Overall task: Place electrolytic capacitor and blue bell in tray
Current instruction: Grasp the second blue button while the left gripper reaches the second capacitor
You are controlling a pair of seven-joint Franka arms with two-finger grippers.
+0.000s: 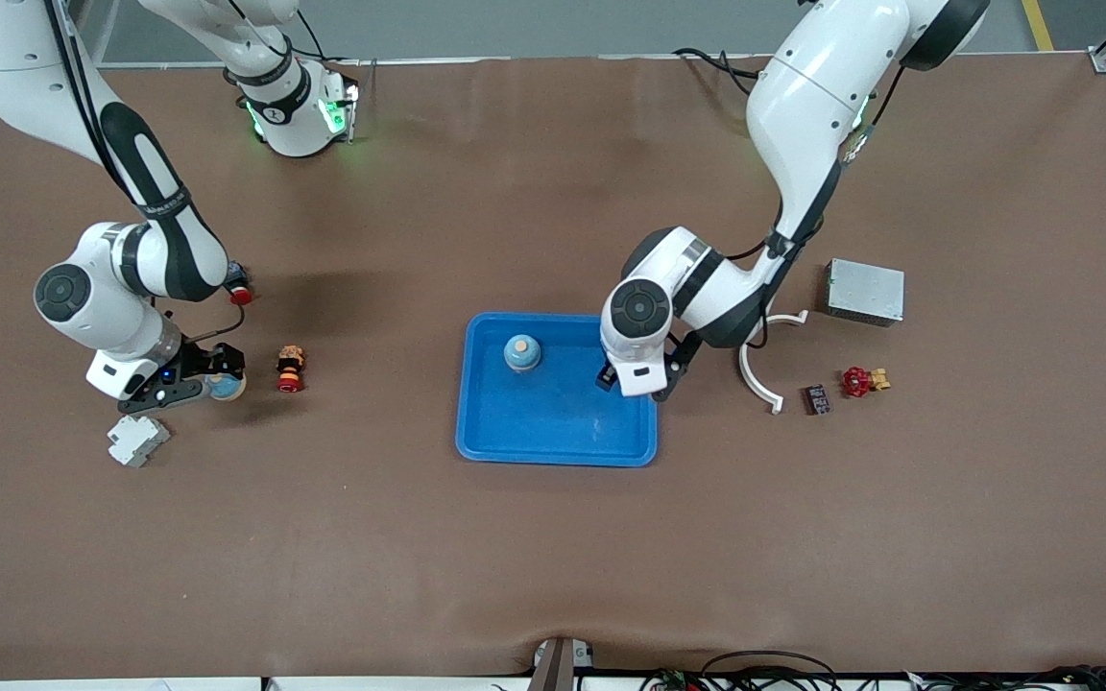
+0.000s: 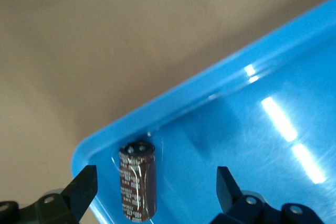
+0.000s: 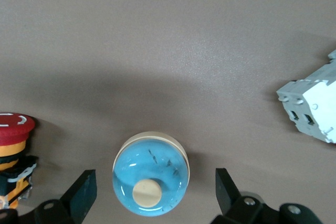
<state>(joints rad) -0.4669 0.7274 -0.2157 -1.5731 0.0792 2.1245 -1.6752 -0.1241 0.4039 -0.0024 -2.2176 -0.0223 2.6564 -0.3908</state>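
Observation:
The blue tray [image 1: 553,422] lies mid-table. A blue bell [image 1: 521,352] with a cream knob stands inside it. My left gripper [image 1: 632,381] hangs open over the tray corner toward the left arm's end. In the left wrist view [image 2: 156,177] a dark brown electrolytic capacitor [image 2: 137,182] lies on the tray floor [image 2: 252,145] between the spread fingers, touching neither. My right gripper [image 1: 215,383] is low and open around a second blue bell [image 1: 227,387] on the table. In the right wrist view that bell [image 3: 150,174] sits between the open gripper's [image 3: 155,179] fingers, with gaps on both sides.
A red push button [image 1: 290,369] [image 3: 13,140] stands beside the second bell, and a grey-white terminal block [image 1: 137,440] [image 3: 312,106] lies nearer the camera. Toward the left arm's end are a white curved piece [image 1: 765,394], a metal box [image 1: 865,291], a black module [image 1: 816,399] and a red valve [image 1: 860,381].

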